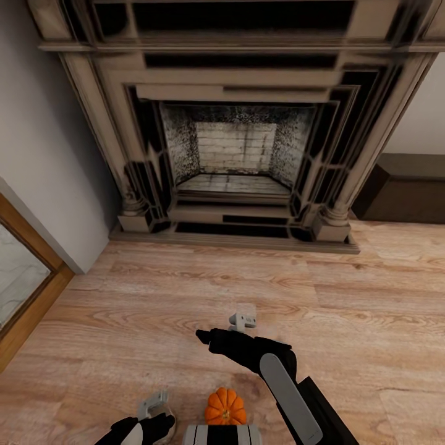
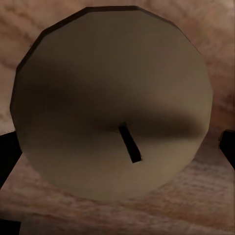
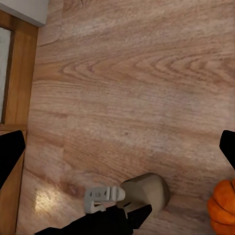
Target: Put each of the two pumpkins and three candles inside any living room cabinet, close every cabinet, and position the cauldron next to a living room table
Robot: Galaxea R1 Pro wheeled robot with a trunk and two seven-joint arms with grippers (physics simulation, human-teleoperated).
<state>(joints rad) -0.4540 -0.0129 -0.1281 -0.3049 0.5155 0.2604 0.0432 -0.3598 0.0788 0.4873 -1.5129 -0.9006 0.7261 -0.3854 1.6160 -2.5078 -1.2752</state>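
Candle point(image 2: 112, 98) first: your left gripper point(image 1: 154, 411) is right on top of it, low on the floor point(image 1: 185, 296) close to the robot. In the left wrist view the round top and the little dark wick sit very close, with a dark finger point(image 2: 7, 156) at each side. So the fingers are apart around the candle, but you cannot tell if they touch it yet. If you squeeze while it sits off to one side, it may tip or roll away.

Just beside it is one pumpkin point(image 1: 225, 406), orange and round, close to the robot's body. A quick swing of the left arm could bump it and send it rolling.

Your right gripper point(image 1: 244, 319) hangs a bit farther out over bare floor. Its fingers are spread wide and it holds nothing. Watch the two arms, because they are near each other and could knock together.

Farther off stands the fireplace point(image 1: 238, 148), which is not the cabinet. The dark low cabinet point(image 1: 408, 185) is at the far right by the wall. Driving there with a loose hold could drop the candle.
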